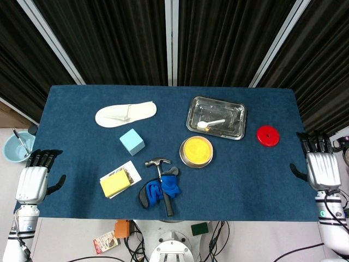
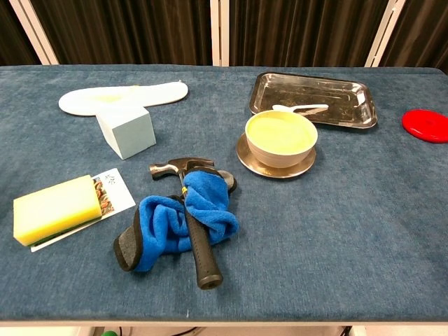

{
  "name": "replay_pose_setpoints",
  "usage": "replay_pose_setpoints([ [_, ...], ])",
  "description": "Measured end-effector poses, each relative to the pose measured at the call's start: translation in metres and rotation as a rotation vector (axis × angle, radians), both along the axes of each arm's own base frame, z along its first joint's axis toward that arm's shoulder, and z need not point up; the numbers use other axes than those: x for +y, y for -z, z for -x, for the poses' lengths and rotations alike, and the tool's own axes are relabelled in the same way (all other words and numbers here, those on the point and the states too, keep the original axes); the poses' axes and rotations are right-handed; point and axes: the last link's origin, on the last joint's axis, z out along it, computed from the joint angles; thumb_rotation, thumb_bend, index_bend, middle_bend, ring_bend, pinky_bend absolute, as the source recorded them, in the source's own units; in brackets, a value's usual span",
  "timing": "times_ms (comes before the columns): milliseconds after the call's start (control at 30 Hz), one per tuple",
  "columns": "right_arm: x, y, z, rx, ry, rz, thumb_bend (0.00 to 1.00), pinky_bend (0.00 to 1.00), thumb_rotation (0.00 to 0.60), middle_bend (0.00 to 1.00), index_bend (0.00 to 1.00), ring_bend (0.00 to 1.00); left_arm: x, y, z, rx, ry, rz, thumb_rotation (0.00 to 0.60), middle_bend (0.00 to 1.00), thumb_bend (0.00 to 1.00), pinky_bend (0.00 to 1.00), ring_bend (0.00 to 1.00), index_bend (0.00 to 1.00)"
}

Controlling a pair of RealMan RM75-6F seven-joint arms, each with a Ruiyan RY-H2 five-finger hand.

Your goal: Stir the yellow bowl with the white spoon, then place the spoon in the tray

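- Both our hands hang off the table: left hand [image 1: 34, 183] and right hand [image 1: 320, 169], fingers apart, holding nothing.
- The spoon [image 1: 210, 123] lies in the tray [image 1: 238, 131] (bowl end left).
- The bowl [image 1: 196, 151] sits just before the tray.

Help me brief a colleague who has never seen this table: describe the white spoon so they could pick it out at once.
Start at the blue table and find the shiny metal tray near its far edge, just behind the yellow bowl. The white spoon lies flat inside that tray, nothing touching it. It is the tray's only content, small and slim, unlike the large white slipper far off to the side.
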Motion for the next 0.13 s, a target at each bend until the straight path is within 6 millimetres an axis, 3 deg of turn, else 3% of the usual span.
replay_pose_setpoints([
  [133,0.033,0.003,0.02,-0.037,0.006,0.024,0.27,0.0,0.6,0.12,0.12,0.0,-0.004,0.001,-0.003,0.003,0.007,0.0,0.6,0.21,0.26,0.12,0.15,0.21],
])
